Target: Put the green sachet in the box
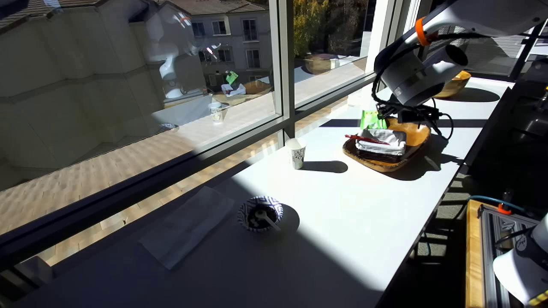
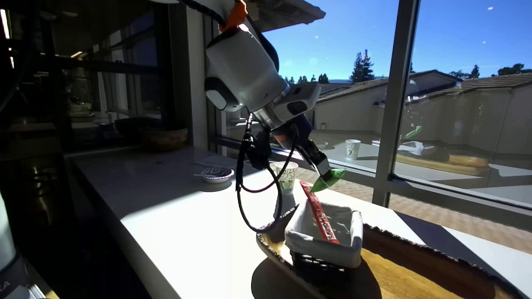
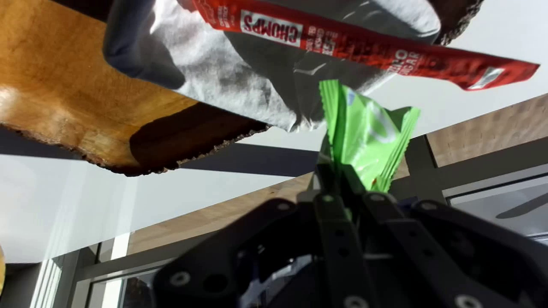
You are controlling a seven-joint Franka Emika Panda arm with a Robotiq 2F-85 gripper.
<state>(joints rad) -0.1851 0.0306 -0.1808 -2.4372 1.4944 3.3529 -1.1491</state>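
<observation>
The green sachet (image 1: 372,120) is a small bright crinkled packet. My gripper (image 2: 325,167) is shut on it and holds it in the air; it also shows in the wrist view (image 3: 369,137). In the wrist view the fingers (image 3: 340,174) pinch one side of the sachet and hide its lower part. The box (image 2: 351,254) is a small dark woven box with a white cloth lining. It shows in both exterior views (image 1: 387,148) and in the wrist view (image 3: 257,79). The sachet hangs above and beside the box's window-side edge. Its exact height over the rim is hard to tell.
A red stick packet (image 2: 318,211) lies across the box and sticks out over its rim. The box stands in a wooden tray (image 2: 401,272) with a rough bark edge. A paper cup (image 1: 296,154), a patterned bowl (image 1: 246,214) with a spoon, a napkin (image 1: 188,226) and the window frame are nearby.
</observation>
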